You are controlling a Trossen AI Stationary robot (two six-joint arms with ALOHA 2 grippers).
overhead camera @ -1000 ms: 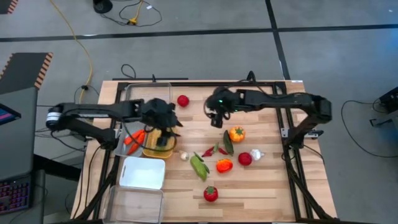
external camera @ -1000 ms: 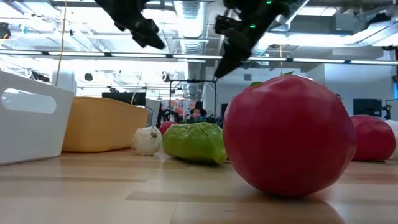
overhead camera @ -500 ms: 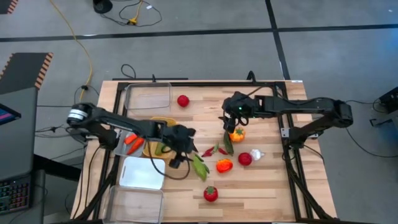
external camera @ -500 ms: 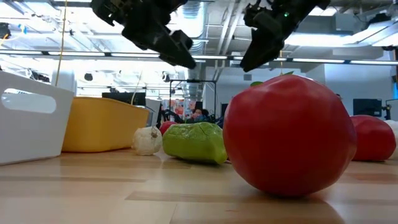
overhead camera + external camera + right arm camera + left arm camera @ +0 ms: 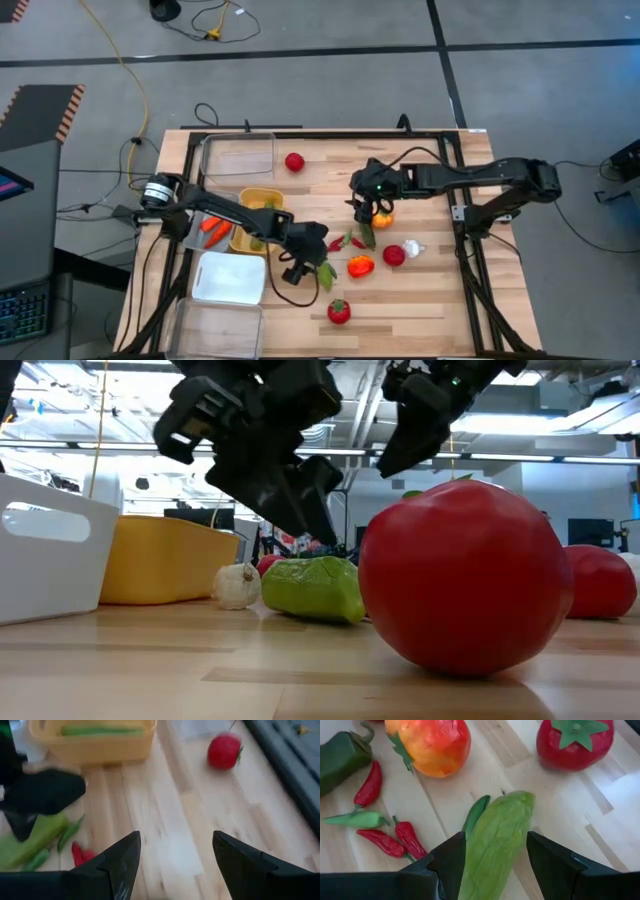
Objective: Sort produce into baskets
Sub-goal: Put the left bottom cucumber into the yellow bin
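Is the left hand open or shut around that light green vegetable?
Open. The left hand has a finger on each side of the light green vegetable, with bare gaps showing.

The table [image 5: 420, 290] is pale wood in planks, its grain plain and its finish a soft satin. The near tomato [image 5: 465, 575] looks like smooth moulded plastic with a dull sheen, and the light green cucumber [image 5: 495, 845] has a finely wrinkled, matt skin. The chillies [image 5: 370, 785] are glossy. The yellow basket [image 5: 165, 560] and white basket [image 5: 50, 550] look like smooth matt plastic; the clear basket [image 5: 238, 155] is see-through plastic. The left gripper's fingers [image 5: 447, 862] are matt black.
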